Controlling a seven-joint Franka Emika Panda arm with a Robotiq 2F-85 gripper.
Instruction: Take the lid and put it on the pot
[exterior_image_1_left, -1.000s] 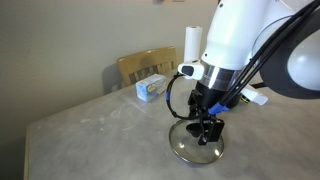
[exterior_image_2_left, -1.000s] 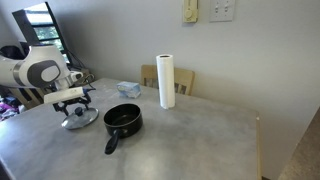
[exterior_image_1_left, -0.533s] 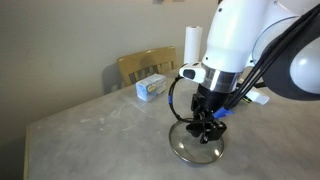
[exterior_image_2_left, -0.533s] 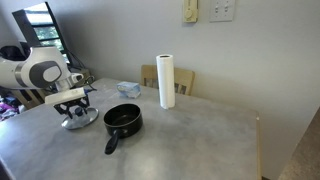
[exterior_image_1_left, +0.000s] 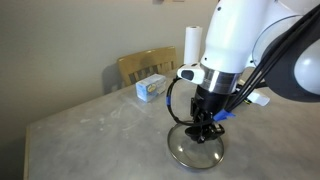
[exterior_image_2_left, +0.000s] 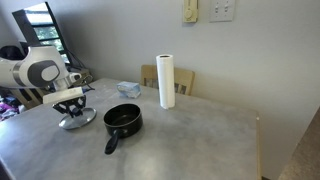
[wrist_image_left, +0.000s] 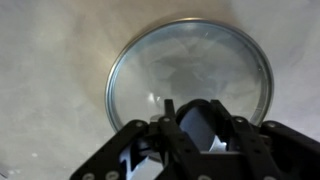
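**Exterior view.** Bench (exterior_image_1_left: 90, 125) with a grey, mottled, stone-look top and a plain beige wall behind it. The jaws point straight down onto the centre of the lid (exterior_image_1_left: 190, 156), which lies directly beneath them on the bench. Beyond the jaws are a blue-and-white box (exterior_image_1_left: 152, 88), a wooden chair back (exterior_image_1_left: 140, 65) and a white paper-towel roll (exterior_image_1_left: 191, 42).

**Exterior view.** The lid (exterior_image_2_left: 80, 121) sits under the jaws near a bench (exterior_image_2_left: 190, 140) edge. The pot (exterior_image_2_left: 123, 120) stands near the jaws but apart from the lid, open-topped, its handle pointing toward the camera. The roll (exterior_image_2_left: 167, 81) stands upright well beyond the pot. Wall plates (exterior_image_2_left: 222, 10) are mounted high on the wall.

**Wrist view.** The jaws are drawn narrow around the black knob (wrist_image_left: 205, 125). The glass of the lid (wrist_image_left: 190, 60) spreads out beyond them, its metal rim showing against the pale bench (wrist_image_left: 50, 60).
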